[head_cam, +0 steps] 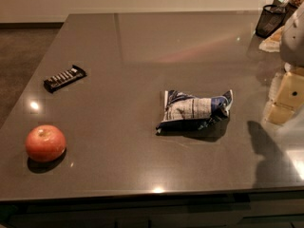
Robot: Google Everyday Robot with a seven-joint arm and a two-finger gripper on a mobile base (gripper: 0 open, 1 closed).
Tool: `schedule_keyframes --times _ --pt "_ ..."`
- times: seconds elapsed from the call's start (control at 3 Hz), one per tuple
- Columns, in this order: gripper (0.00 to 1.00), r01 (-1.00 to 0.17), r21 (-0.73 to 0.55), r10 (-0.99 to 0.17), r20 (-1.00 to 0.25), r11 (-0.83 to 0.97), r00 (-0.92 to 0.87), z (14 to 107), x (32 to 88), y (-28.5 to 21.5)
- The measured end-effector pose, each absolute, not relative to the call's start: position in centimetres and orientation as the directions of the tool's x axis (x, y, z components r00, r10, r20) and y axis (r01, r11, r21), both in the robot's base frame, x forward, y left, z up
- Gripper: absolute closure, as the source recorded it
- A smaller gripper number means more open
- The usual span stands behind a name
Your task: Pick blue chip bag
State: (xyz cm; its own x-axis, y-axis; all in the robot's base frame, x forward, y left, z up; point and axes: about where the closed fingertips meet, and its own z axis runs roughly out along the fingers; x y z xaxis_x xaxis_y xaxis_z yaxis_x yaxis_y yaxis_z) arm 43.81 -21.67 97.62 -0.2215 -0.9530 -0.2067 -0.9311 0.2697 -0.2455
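Observation:
The blue chip bag (pixel 195 110) lies crumpled on its side near the middle of the dark grey table (pixel 142 56), dark blue with a white-grey printed panel. My gripper (pixel 284 103), cream-coloured under a white arm, hangs at the right edge of the view. It is to the right of the bag and apart from it, holding nothing that I can see. Its shadow falls on the table below it.
A red apple (pixel 45 143) sits at the front left. A flat black candy bar with white stripes (pixel 64 78) lies at the left. A black mesh cup (pixel 270 20) and some pale items stand at the back right corner. The table's front edge is close.

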Motion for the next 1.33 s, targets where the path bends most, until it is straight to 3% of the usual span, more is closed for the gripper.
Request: schedule_keyframes --times 0.67,1.33 --pt "0.0 -0.935 -0.231 -0.949 -0.225 0.271 -0.219 97.5 44.0 -21.3" --pt "0.0 -0.959 -0.175 -0.933 -0.322 0.224 -0.16 94.1 46.3 -16.9"
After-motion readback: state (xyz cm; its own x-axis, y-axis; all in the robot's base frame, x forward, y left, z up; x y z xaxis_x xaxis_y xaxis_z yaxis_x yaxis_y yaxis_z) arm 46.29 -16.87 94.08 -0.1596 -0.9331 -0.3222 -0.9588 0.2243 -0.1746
